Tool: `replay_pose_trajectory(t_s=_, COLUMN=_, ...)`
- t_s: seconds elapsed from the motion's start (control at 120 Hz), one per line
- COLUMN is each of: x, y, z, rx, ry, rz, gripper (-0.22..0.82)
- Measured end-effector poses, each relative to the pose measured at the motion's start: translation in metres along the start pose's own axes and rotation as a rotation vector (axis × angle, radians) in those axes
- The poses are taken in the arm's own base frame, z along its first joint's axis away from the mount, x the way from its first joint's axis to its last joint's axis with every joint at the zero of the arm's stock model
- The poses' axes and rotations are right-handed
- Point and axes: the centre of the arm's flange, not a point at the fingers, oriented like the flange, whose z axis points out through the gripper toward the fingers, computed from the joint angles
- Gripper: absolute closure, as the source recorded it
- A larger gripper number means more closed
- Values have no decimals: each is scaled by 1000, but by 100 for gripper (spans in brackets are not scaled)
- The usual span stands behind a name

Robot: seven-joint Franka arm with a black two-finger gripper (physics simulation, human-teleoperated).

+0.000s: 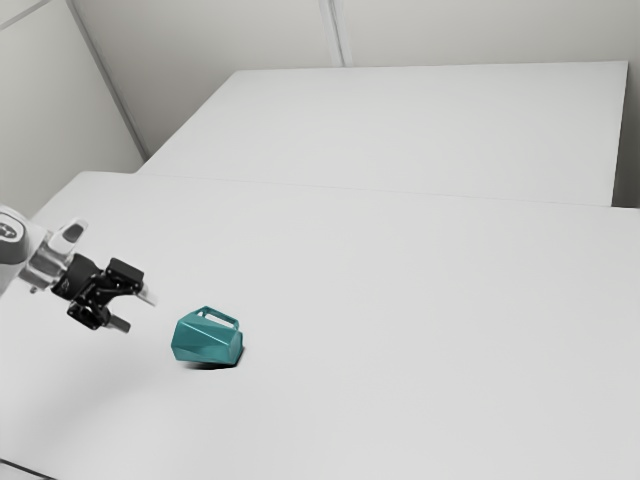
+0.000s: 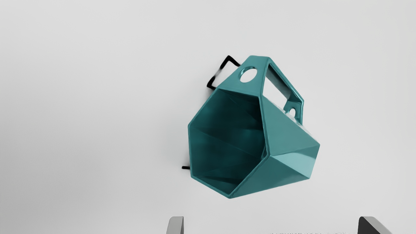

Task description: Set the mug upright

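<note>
Teal mug (image 1: 207,338) lying on its side on desk (image 1: 400,320), near your end effector (image 1: 136,312), which is wide open, holding nothing. Upright pose not met; my read: you have grasp, tip-up, release left.

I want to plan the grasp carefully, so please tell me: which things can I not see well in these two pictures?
- Side of the mug lying against the table: both views, hidden by the mug itself.
- Mug's inner bottom: wrist view, lost in the dark of the cavity.
- Rest of the end effector behind its fingertips: wrist view, cut off by the bottom edge.
- Rest of the arm: exterior view, cut off by the left edge.
</note>
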Motion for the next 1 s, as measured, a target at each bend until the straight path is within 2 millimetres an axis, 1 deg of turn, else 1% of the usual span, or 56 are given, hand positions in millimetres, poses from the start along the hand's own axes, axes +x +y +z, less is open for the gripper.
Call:
replay_pose_trajectory(t_s=0.092, x=3, y=-9, z=12, rx=-18, ry=-27, rz=8, gripper=2)
replay_pose_trajectory(t_s=0.258, x=7, y=-14, z=23, rx=-48, ry=-50, rz=53, gripper=2)
replay_pose_trajectory(t_s=0.425, x=17, y=-7, z=32, rx=-66, ry=-73, rz=116, gripper=2)
replay_pose_trajectory(t_s=0.558, x=19, y=-3, z=47, rx=-89, ry=-95, rz=145, gripper=2)
replay_pose_trajectory(t_s=0.833, x=21, y=6, z=65, rx=-125, ry=-105, rz=201, gripper=3)
replay_pose_trajectory(t_s=0.933, x=23, y=3, z=75, rx=-162, ry=-95, rz=180, gripper=3)
replay_pose_trajectory(t_s=1.0, x=24, y=2, z=77, rx=-187, ry=-81, rz=173, gripper=3)
